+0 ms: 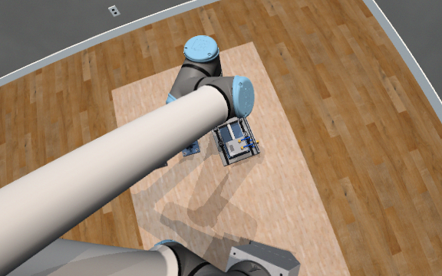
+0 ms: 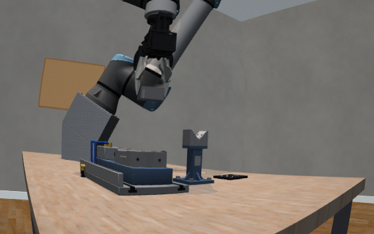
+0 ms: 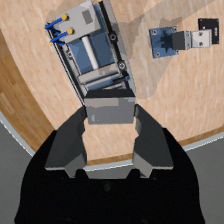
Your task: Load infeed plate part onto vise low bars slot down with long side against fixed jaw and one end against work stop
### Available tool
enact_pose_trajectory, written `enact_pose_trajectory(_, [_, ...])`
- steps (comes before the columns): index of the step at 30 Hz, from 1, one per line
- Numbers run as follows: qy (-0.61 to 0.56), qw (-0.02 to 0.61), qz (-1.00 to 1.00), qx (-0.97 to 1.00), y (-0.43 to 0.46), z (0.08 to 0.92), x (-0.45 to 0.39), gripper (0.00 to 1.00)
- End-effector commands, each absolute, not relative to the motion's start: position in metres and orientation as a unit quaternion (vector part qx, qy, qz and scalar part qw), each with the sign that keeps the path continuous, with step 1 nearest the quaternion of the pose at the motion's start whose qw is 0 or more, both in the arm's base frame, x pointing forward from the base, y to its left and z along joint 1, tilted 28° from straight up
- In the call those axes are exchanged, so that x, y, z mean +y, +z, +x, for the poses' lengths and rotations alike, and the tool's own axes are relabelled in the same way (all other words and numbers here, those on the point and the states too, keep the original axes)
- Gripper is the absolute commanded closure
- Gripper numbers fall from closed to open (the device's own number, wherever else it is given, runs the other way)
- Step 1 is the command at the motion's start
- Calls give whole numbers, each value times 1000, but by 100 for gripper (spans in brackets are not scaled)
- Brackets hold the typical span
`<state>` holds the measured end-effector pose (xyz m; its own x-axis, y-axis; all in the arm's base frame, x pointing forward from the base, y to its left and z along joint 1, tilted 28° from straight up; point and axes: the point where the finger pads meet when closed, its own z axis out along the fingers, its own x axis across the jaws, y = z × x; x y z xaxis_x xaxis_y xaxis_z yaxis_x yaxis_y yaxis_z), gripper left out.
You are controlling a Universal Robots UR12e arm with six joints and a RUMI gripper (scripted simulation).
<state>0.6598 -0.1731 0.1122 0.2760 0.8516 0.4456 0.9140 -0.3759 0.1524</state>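
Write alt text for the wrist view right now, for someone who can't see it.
A gray block is held between the two jaws of the gripper, above a wooden table. Beyond it, the vise is at upper left; the V-block stand and a black plate are at upper right.

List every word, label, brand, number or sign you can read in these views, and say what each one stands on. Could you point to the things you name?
None can be read.
Blue joint caps [image 1: 201,45] [image 1: 245,96]: faint marks, too small to read.
V-block stand [image 2: 194,164]: a pale blank-looking patch, no legible text.
Vise [image 2: 148,175] [image 1: 240,147] [image 3: 95,50]: no legible text.
Gripped part [image 2: 152,93] [image 3: 110,110]: no legible text.
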Motion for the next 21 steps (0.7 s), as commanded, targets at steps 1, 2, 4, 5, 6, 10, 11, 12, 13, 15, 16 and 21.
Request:
enact_pose_trajectory(1, [-235,61,-784,-572,110,661,-180,100])
enact_pose_trajectory(2, [-235,61,-782,-575,110,662,-181,100])
enact_pose_trajectory(4, [-236,59,-777,-580,109,662,-183,100])
enact_pose_trajectory(5, [-236,58,-775,-583,109,662,-184,100])
enact_pose_trajectory(6, [-236,57,-773,-586,108,662,-186,100])
enact_pose_trajectory(10, [-237,56,-769,-591,108,663,-188,100])
enact_pose_trajectory(11, [-237,55,-767,-593,107,663,-189,100])
enact_pose_trajectory(12, [-237,54,-765,-596,107,663,-190,100])
enact_pose_trajectory(13, [-237,53,-764,-598,106,663,-191,100])
enact_pose_trajectory(15, [-238,52,-760,-603,106,663,-192,100])
enact_pose_trajectory(16, [-238,51,-758,-605,105,663,-193,100])
enact_pose_trajectory(21, [-239,48,-749,-616,104,664,-198,100])
